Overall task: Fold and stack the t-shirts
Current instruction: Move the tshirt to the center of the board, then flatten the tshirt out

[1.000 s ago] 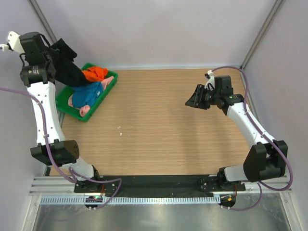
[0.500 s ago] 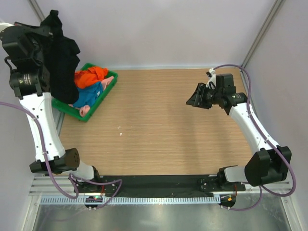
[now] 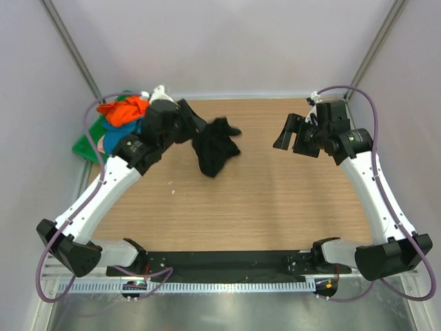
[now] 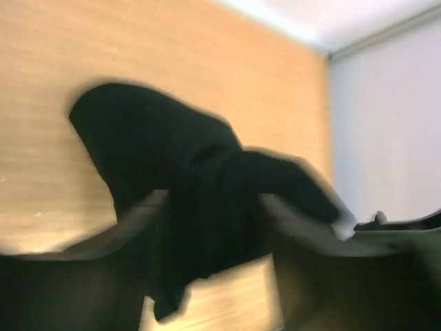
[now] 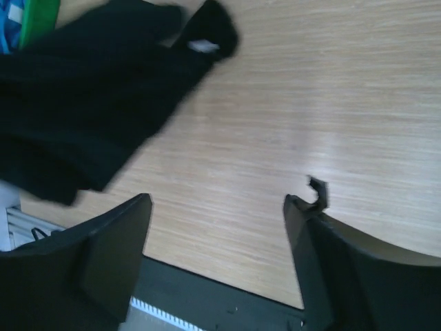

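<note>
Counting from the overhead view, I see two arms, one green tray at the far left edge of the table, and four t-shirts: one black t-shirt, one orange t-shirt, one blue t-shirt and one pink t-shirt. The orange, blue and pink ones lie bunched in the tray. The black one is crumpled over the wood toward the back middle, right at the tip of the left gripper and clear of the tray.

The left wrist camera gives me what the overhead hides: the black cloth runs down between the left fingers and fills the gap. That picture is smeared, so I cannot tell whether the claw pinches the cloth or stands loose around it.

The right gripper hangs over the right side, apart from the shirt. Its own camera shows its fingers spread wide with table wood between them, and a small pale tag on the black cloth that neither other view shows.
</note>
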{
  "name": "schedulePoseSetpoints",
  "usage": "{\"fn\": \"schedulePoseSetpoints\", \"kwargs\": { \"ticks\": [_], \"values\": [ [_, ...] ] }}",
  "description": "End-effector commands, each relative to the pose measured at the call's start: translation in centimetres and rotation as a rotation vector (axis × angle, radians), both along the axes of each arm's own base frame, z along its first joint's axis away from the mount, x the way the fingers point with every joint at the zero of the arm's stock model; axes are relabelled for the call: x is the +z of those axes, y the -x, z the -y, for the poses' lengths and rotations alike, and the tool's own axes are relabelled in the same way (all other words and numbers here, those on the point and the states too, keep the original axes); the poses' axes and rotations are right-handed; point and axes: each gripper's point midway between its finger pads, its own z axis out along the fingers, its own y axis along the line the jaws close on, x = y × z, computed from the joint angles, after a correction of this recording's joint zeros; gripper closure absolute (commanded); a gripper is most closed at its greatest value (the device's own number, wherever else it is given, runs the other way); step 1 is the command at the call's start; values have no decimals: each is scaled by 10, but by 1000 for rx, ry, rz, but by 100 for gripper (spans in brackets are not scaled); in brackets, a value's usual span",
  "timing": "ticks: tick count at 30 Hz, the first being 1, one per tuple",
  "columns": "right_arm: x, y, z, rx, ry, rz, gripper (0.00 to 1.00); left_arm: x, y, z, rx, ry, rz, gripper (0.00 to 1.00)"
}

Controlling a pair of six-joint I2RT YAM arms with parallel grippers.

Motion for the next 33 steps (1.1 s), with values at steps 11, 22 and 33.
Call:
{"fn": "schedulePoseSetpoints", "kwargs": {
  "ticks": [11, 22, 33],
  "values": [
    [-25, 42, -31, 235, 241, -98, 0, -56, 39, 8, -145, -86, -101, 26],
    [-98, 38, -75, 216, -7, -303, 29, -159, 71, 51, -444, -111, -375, 44],
    [-173, 32, -79, 133, -12, -416, 39, -263, 99, 36, -516, -285, -587, 41]
  ]
}}
